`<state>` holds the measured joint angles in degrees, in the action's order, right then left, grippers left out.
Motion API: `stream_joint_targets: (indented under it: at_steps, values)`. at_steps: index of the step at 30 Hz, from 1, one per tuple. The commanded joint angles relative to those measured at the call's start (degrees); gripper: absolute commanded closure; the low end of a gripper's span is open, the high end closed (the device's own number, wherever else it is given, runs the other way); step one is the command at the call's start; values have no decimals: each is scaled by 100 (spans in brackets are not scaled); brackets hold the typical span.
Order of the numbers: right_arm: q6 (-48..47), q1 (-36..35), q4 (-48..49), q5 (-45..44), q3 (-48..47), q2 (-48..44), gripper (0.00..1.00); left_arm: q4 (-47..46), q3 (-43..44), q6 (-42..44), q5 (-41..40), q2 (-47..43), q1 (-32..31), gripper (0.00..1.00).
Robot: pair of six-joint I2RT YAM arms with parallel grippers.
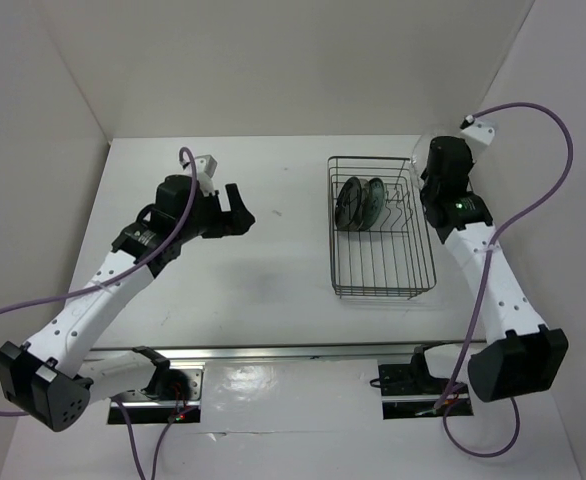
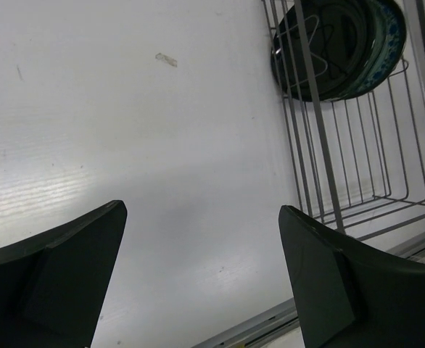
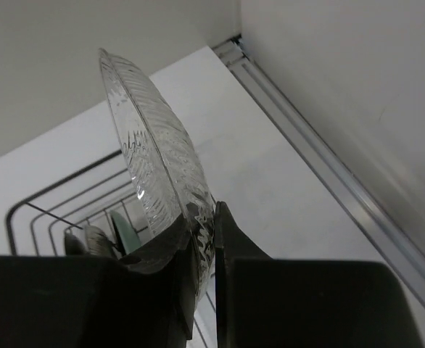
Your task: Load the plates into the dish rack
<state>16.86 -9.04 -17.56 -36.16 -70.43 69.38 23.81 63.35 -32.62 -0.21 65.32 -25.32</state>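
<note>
The dish rack (image 1: 334, 240) stands right of centre. A black plate (image 1: 351, 203) and a teal-blue plate (image 1: 373, 200) stand upright in its far end; they also show in the left wrist view, black (image 2: 321, 51) and teal-blue (image 2: 390, 32). I cannot make out the beige plate. My right gripper (image 1: 428, 172) is shut on the clear glass plate (image 3: 151, 156), holding it on edge above the rack's far right corner (image 3: 31, 204). My left gripper (image 1: 241, 208) is open and empty above the table, left of the rack (image 2: 321, 145).
White walls close in on the left, back and right. A metal rail (image 1: 293, 352) runs along the table's near edge. The right wall's base rail (image 3: 321, 167) runs close by the held plate.
</note>
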Motion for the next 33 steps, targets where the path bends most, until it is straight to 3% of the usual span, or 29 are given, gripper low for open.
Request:
stream_joint_targets:
  at_steps: [1, 11, 31, 33]
  values:
    - [36, 157, -240, 47, -85, 452, 100, 203, -113, 265, 38, -134, 1, 0]
    - [-16, 157, 129, 338, 91, 1208, 100, 27, -297, 151, 328, -134, 1, 0]
    - [-245, 157, 244, 399, 275, 1859, 100, 27, -350, 151, 433, -186, 1, 0]
    - [-192, 157, 244, 452, 328, 1859, 91, 27, -350, 151, 434, -186, 1, 0]
